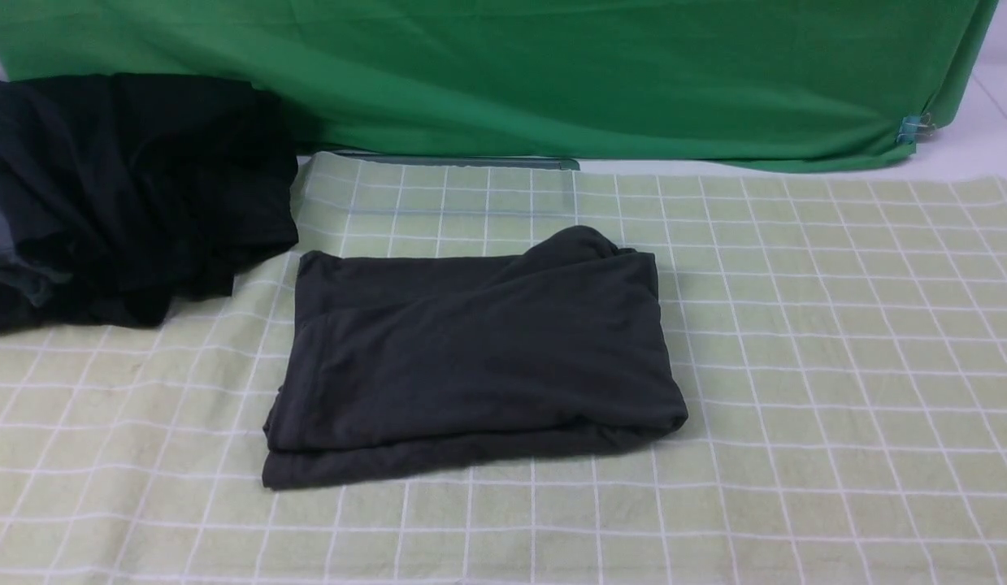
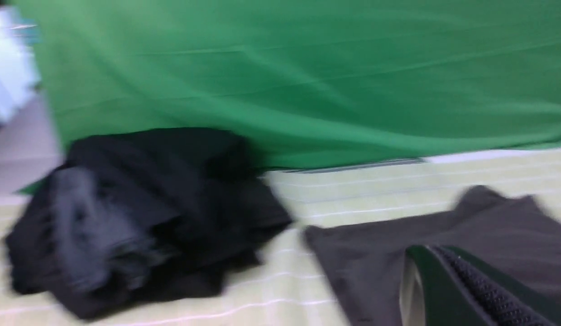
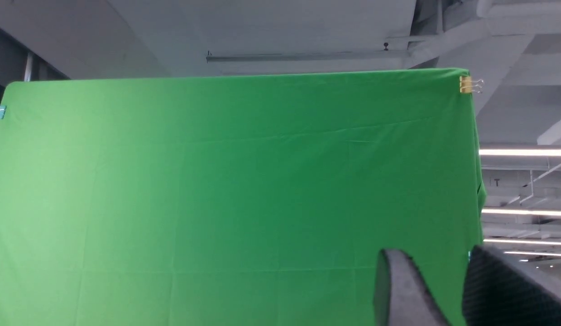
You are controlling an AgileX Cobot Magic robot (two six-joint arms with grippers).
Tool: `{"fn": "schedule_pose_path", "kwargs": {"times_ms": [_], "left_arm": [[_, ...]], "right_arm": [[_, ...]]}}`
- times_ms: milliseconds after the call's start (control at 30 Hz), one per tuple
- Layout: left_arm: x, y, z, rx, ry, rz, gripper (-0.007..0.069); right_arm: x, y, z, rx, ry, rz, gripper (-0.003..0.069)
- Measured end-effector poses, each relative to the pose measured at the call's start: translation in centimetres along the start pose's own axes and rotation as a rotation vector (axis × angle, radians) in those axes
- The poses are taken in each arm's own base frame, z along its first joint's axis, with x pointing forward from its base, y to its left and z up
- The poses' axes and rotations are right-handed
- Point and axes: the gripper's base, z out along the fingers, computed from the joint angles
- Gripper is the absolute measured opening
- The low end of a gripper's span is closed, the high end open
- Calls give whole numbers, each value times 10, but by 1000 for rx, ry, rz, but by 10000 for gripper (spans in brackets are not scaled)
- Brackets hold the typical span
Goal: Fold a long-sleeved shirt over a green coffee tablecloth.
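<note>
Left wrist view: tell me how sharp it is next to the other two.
Left wrist view: smeared by motion blur, the clothes pile and folded shirt soft-edged. Front view: sharp, evenly lit, tablecloth grid crisp. Right wrist view: sharp on the green backdrop.

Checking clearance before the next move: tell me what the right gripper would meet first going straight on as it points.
Probably the plain green backdrop cloth; the open right gripper faces it with nothing visible between, though depth is unclear.

A folded long-sleeved shirt (image 1: 470, 357) occupies the middle of the green coffee tablecloth (image 1: 836, 341), a heap of dark garments (image 1: 129, 195) blocks its far left corner, a bright green backdrop (image 1: 552, 73) walls off the far edge, and bare cloth lies open along the right side and near edge.
</note>
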Motion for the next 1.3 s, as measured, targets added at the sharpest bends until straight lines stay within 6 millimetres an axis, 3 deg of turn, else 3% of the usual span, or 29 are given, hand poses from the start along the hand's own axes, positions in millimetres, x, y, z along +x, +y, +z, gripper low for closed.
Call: {"fn": "schedule_pose_path", "kwargs": {"times_ms": [167, 200, 333, 1300], "left_arm": [[57, 4, 12, -92, -30, -20, 1], [59, 4, 12, -92, -23, -19, 1], [101, 3, 20, -94, 89, -19, 1], [107, -2, 20, -8, 123, -27, 1]], "right_arm": [[1, 0, 0, -4, 14, 1, 233], [1, 0, 0, -4, 15, 1, 234], [2, 0, 0, -5, 18, 1, 237], [2, 0, 0, -5, 19, 3, 244]]}}
